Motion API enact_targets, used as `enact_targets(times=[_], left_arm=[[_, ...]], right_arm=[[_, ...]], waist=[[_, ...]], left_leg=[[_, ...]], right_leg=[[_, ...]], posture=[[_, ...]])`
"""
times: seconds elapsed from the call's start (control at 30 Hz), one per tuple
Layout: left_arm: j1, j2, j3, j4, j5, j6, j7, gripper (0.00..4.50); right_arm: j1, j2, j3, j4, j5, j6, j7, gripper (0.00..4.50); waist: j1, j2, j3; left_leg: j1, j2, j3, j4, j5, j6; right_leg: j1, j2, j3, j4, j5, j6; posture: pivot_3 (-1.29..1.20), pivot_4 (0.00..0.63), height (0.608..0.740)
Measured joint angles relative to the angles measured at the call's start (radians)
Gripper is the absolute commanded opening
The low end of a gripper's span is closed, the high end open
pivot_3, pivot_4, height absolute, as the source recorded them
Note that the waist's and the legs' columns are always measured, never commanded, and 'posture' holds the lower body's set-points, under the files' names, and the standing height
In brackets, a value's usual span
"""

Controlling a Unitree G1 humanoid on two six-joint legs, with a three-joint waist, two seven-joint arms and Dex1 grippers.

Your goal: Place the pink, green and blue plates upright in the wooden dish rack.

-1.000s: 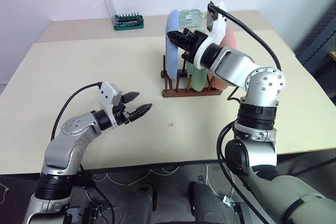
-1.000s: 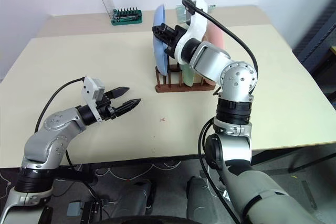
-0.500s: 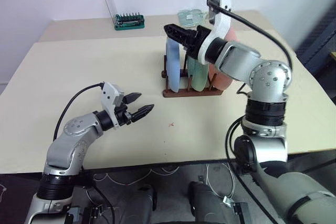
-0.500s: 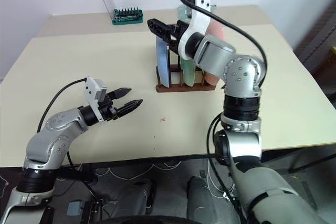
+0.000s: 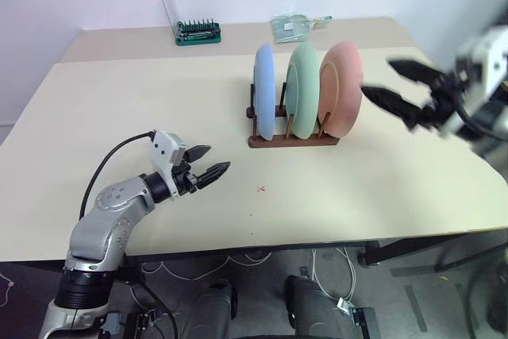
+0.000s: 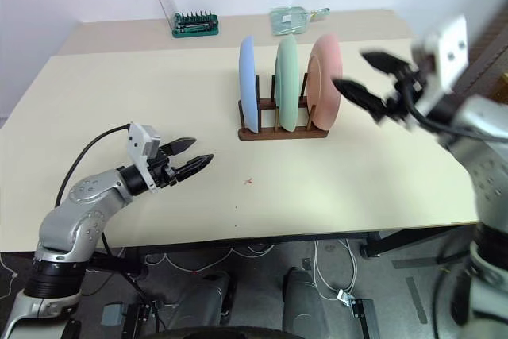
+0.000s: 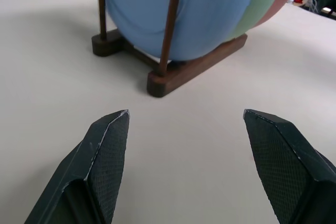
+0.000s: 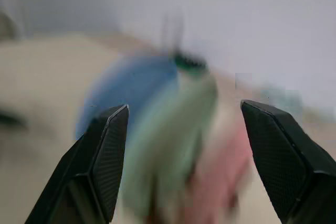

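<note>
- The blue plate (image 5: 263, 91), green plate (image 5: 302, 89) and pink plate (image 5: 341, 89) stand upright, side by side, in the wooden dish rack (image 5: 290, 139) on the worktop (image 5: 119, 101).
- The right gripper (image 5: 397, 89) is released, empty, beside the pink plate.
- The left gripper (image 5: 209, 162) is spread, empty, low over the worktop.

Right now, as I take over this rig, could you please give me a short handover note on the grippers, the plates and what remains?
Left gripper: open, holding nothing, low over the table in front of the rack.
Right gripper: open, holding nothing, in the air to the right of the rack, clear of the plates.
Blue plate, green plate and pink plate: all upright, side by side in the wooden dish rack, blue leftmost, pink rightmost.
Done: all three plates racked.
Left: apparently nothing beyond parking the arms.
</note>
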Motion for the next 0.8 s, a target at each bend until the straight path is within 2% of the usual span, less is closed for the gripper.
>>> enact_targets(times=[0.1, 0.27, 0.33, 0.53, 0.8], left_arm=[[-0.002, 0.012, 0.002, 0.027, 0.01, -0.015, -0.009, 3.58], [0.001, 0.023, 0.006, 0.092, 0.048, -0.051, -0.011, 3.58], [0.002, 0.019, 0.006, 0.101, 0.071, -0.076, 0.007, 3.58], [0.006, 0.02, 0.039, 0.148, 0.119, -0.142, 0.046, 3.58], [0.023, -0.001, 0.041, 0.154, 0.133, -0.165, 0.079, 3.58]], right_arm=[[0.138, -0.007, -0.039, -0.002, -0.032, -0.024, 0.053, 3.45], [0.218, 0.043, 0.098, 0.116, -0.245, -0.182, 0.004, 3.45], [0.215, 0.085, 0.129, 0.19, -0.281, -0.235, 0.005, 3.45], [0.163, 0.125, 0.164, 0.357, -0.358, -0.403, 0.024, 3.45], [0.158, 0.152, 0.187, 0.396, -0.375, -0.444, 0.038, 3.45]], waist=[[-0.007, 0.002, -0.001], [0.002, 0.001, -0.001], [0.005, 0.001, -0.001], [0.003, 0.002, -0.001], [0.003, 0.002, -0.001]], left_leg=[[0.002, 0.001, 0.003, 0.0, 0.0, 0.0], [0.001, 0.001, 0.003, 0.001, 0.0, 0.0], [0.0, 0.0, 0.002, 0.001, 0.0, 0.0], [0.001, 0.0, 0.002, 0.001, 0.0, 0.0], [0.001, 0.0, 0.002, 0.001, 0.0, 0.0]], right_leg=[[0.0, 0.0, 0.001, 0.001, 0.0, 0.0], [0.001, 0.0, 0.001, -0.001, 0.0, -0.001], [0.001, -0.002, 0.001, -0.002, 0.001, 0.0], [0.001, -0.001, 0.001, -0.002, 0.001, 0.0], [0.001, -0.001, 0.001, -0.002, 0.001, 0.0]], posture=[[0.0, 0.15, 0.74], [0.0, 0.15, 0.74], [0.0, 0.15, 0.74], [0.0, 0.15, 0.74], [0.0, 0.15, 0.74]])
